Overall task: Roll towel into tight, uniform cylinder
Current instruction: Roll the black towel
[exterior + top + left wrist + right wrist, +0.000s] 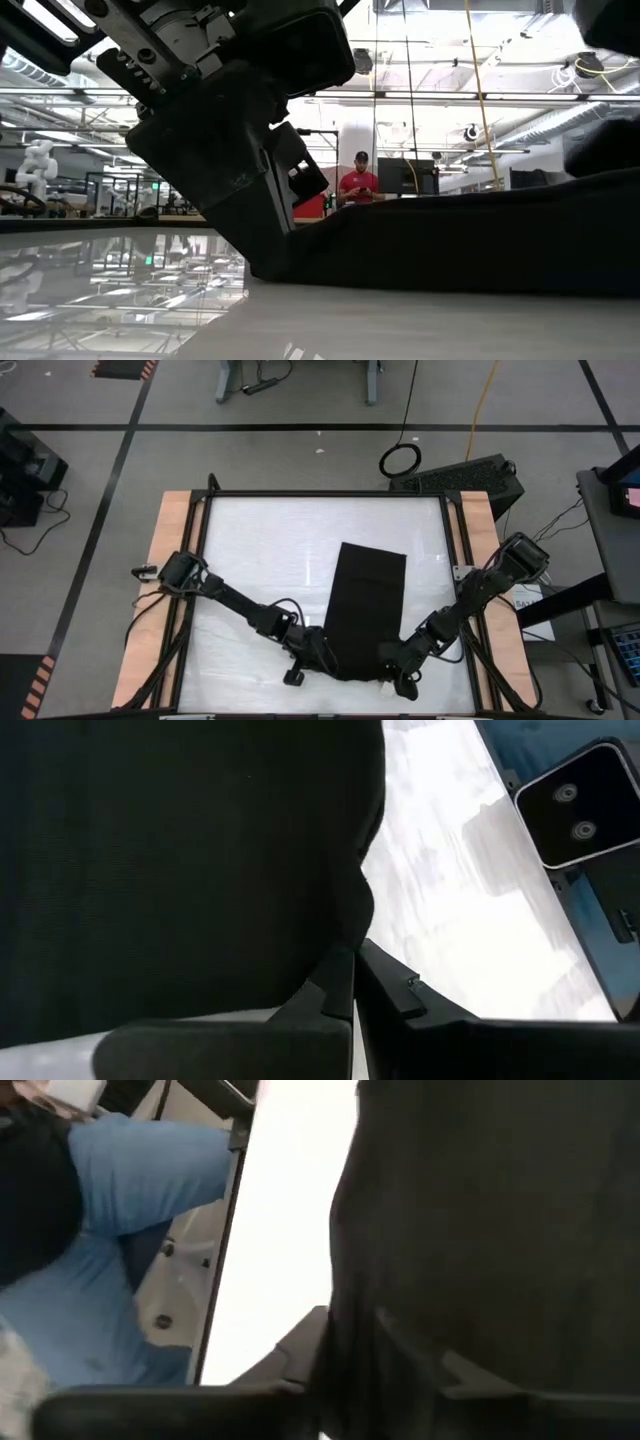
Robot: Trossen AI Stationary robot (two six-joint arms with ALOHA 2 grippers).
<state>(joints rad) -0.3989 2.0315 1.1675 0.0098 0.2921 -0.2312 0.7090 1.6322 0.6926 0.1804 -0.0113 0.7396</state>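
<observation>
Lying flat on the white table (250, 550), nearer its right side: black towel (368, 600), folded long. Soft, light, limp, likely to slip; take at near-edge corners. Left gripper (312, 657) pinched on one corner; right gripper (392, 668) state unclear.

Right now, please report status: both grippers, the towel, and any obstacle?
Left gripper shut on the towel near corner. Right gripper at the other near corner, grip unclear. Towel flat, folded into a strip, not rolled. No obstacle seen.
</observation>
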